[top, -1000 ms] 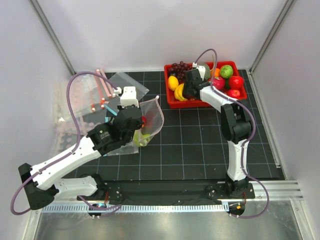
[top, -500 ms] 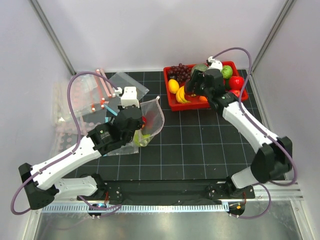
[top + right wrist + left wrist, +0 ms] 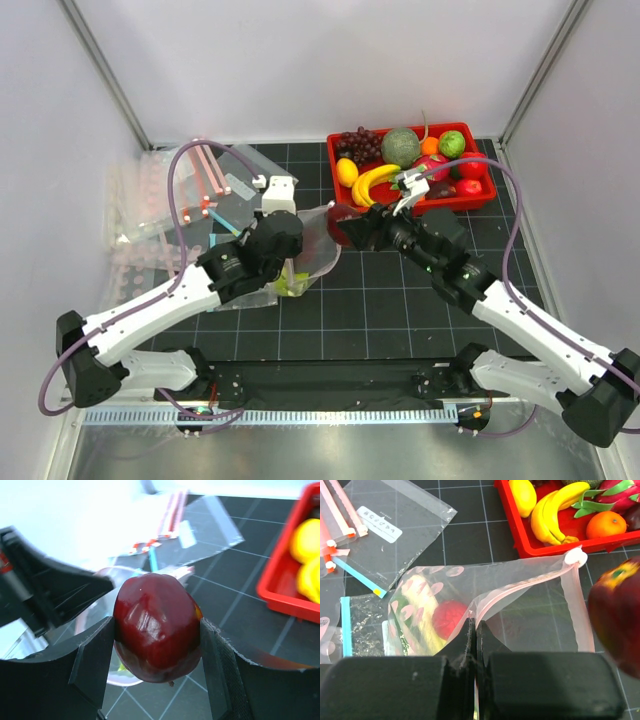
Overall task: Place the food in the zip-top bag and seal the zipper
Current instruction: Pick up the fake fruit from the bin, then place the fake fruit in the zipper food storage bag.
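Observation:
The clear zip-top bag (image 3: pixel 318 250) lies left of centre with its mouth held up. My left gripper (image 3: pixel 297 243) is shut on the bag's edge, seen in the left wrist view (image 3: pixel 475 627). The pink zipper strip (image 3: pixel 520 582) arcs open, ending in a white slider. Inside the bag lie a red piece of food (image 3: pixel 447 617) and the pale-green celery (image 3: pixel 420 615). My right gripper (image 3: pixel 348 220) is shut on a dark red apple (image 3: pixel 157 627), holding it in the air just right of the bag's mouth (image 3: pixel 107 672). The apple also shows at the right of the left wrist view (image 3: pixel 617 615).
The red tray (image 3: pixel 455 204) at the back right holds a lemon (image 3: pixel 346 170), a banana (image 3: pixel 372 180), purple grapes (image 3: pixel 360 140), a green melon (image 3: pixel 400 147) and more produce. Several spare plastic bags (image 3: pixel 150 200) lie at the back left.
My right arm has swung from the red tray leftward and nearer, carrying the apple to the bag's mouth. My left arm has shifted slightly right, still holding the bag.

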